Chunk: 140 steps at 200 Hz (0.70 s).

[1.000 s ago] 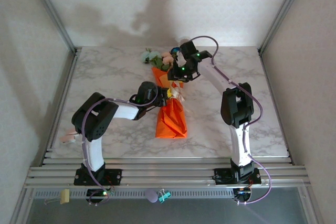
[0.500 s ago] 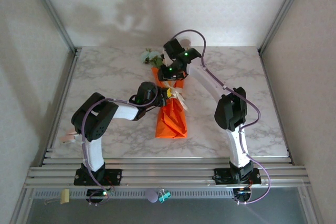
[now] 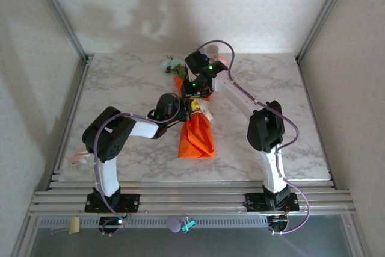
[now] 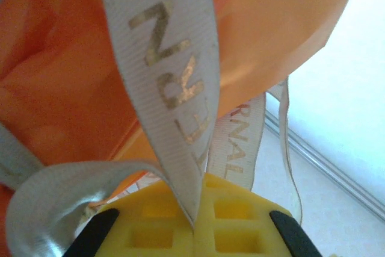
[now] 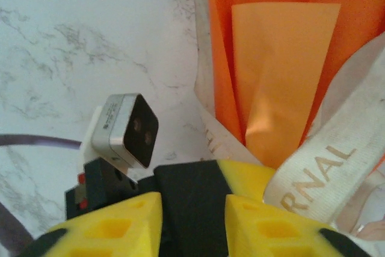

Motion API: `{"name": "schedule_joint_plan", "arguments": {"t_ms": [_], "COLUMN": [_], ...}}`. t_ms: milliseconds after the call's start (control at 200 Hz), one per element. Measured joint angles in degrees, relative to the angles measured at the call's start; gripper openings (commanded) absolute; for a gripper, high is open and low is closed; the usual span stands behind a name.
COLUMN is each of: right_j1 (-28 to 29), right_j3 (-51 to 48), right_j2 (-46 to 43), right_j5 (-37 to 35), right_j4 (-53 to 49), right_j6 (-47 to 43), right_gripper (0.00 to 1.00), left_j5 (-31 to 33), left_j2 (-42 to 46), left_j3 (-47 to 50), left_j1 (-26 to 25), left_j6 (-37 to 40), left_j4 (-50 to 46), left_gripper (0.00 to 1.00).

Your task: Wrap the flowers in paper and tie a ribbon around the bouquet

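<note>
Left pincer (image 4: 194, 224) clamped on ribbon (image 4: 174, 76) — right pincer (image 5: 192, 209) apart — paper (image 3: 197, 136) cone holds flowers (image 3: 172, 64).

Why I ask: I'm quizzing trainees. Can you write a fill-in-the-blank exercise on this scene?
1. The left fingers are shut on the ____.
2. The paper around the flowers is ____.
3. It lies on a table with a ____ pattern.
Missing words: ribbon; orange; marble.
</note>
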State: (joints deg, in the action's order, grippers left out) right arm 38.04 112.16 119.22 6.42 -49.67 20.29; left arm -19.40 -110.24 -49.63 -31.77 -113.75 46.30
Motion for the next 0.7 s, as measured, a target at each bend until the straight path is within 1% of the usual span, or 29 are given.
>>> {"name": "schedule_joint_plan", "arguments": {"t_ms": [70, 215, 260, 310, 360, 420, 526, 596, 646, 701], "right_j1": [-0.04, -0.11, -0.07, -0.13, -0.28, -0.79, -1.99, -3.26, -5.2, -8.22], "right_j3": [-10.38, -36.79, -43.74, -49.18, -52.13, -53.4, -53.48, -53.48, -53.51, -53.31], "right_j2": [-6.34, -23.61, -27.76, -30.49, -31.28, -30.97, -30.71, -30.73, -30.73, -30.71], "right_j5": [-1.14, 0.22, 0.76, 1.27, 1.6, 2.38, 2.58, 1.88, 1.31, 0.81], "right_j4": [8.28, 26.99, 32.74, 38.29, 42.01, 45.05, 49.33, 52.33, 53.94, 54.36], "right_j6": [-5.55, -22.75, -27.58, -32.63, -36.17, -38.71, -39.65, -37.46, -33.53, -28.85], "right_gripper": [0.45, 0.72, 0.76, 0.78, 0.77, 0.78, 0.77, 0.77, 0.75, 0.72], "left_j5": [-0.59, -0.59, -0.59, -0.59, -0.59, -0.59, -0.61, -0.63, -0.68, -0.85], "left_j2": [-0.35, -0.44, -0.44, -0.44, -0.44, -0.44, -0.46, -0.5, -0.61, -0.83], "left_j3": [0.11, 0.2, 0.2, 0.2, 0.2, 0.2, 0.2, 0.13, -0.02, -0.37], "left_j1": [-0.11, 0.13, 0.26, 0.26, 0.26, 0.26, 0.26, 0.26, 0.26, 0.26], "left_j6": [0.0, 0.0, 0.0, 0.0, 0.0, 0.0, 0.0, 0.0, 0.0, 0.0], "left_j4": [-0.11, 0.17, 0.15, 0.17, 0.15, 0.15, 0.15, 0.15, 0.13, 0.11], "left_gripper": [0.0, 0.0, 0.0, 0.0, 0.0, 0.0, 0.0, 0.0, 0.0, 0.0]}}
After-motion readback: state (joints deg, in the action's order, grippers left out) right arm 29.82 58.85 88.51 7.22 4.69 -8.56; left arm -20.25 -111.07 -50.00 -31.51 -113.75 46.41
